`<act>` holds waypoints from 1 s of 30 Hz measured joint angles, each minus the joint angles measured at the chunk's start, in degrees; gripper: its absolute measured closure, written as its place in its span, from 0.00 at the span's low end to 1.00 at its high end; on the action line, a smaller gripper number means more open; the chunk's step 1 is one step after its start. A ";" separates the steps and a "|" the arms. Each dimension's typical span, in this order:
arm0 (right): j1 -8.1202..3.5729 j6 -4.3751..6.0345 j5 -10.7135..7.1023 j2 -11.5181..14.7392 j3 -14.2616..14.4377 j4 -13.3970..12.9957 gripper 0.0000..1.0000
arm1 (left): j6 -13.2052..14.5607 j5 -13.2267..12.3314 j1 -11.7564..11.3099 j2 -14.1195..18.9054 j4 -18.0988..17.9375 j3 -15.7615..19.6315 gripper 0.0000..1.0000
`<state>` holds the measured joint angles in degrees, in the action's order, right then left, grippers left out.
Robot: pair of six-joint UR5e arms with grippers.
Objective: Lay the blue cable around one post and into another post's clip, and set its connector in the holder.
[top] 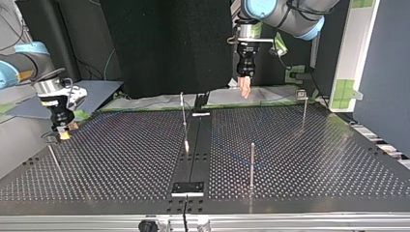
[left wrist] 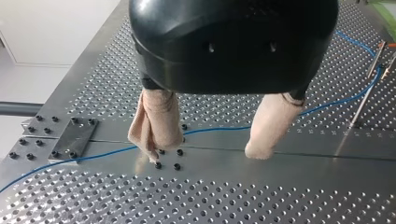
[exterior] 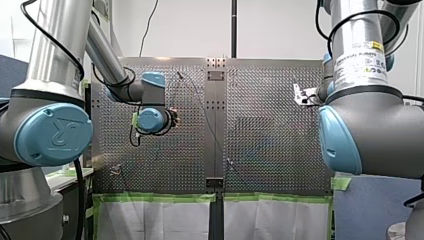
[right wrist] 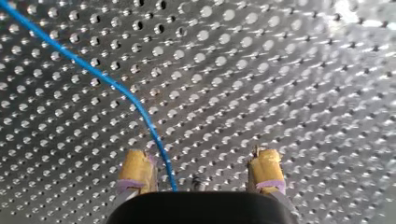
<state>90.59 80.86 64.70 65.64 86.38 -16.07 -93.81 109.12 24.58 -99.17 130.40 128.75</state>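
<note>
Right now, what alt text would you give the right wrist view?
The blue cable runs across the perforated table and passes between the open, yellow-padded jaws of my right gripper, close to one pad, ungripped.

Counter brightly lit in three views, dim in the view from across it.
In the front view the counter's steel is lit evenly before a white wall. In the top view the counter is rendered dark against a black backdrop, with a faint sheen along its near edge. Soft shadows are cast on the counter under the left hand, whose black housing is left out of focus. The counter's far part beyond the right hand is washed out by glare.
</note>
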 joint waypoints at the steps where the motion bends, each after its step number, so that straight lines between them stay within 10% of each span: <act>1: 0.10 0.04 0.05 0.30 0.40 -0.23 0.00 | -0.11 0.00 0.01 0.00 -0.01 0.00 0.00; 12: 3.36 1.71 -1.49 3.78 6.16 -5.07 0.00 | -2.92 -0.24 0.37 0.00 -0.06 0.40 0.00; 30: 12.28 0.17 6.88 4.37 14.51 -10.45 0.00 | -7.31 -1.13 1.81 -0.08 0.04 2.36 0.00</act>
<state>102.87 81.02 71.58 70.01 100.89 -26.52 -101.12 107.98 26.39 -99.25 130.44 131.10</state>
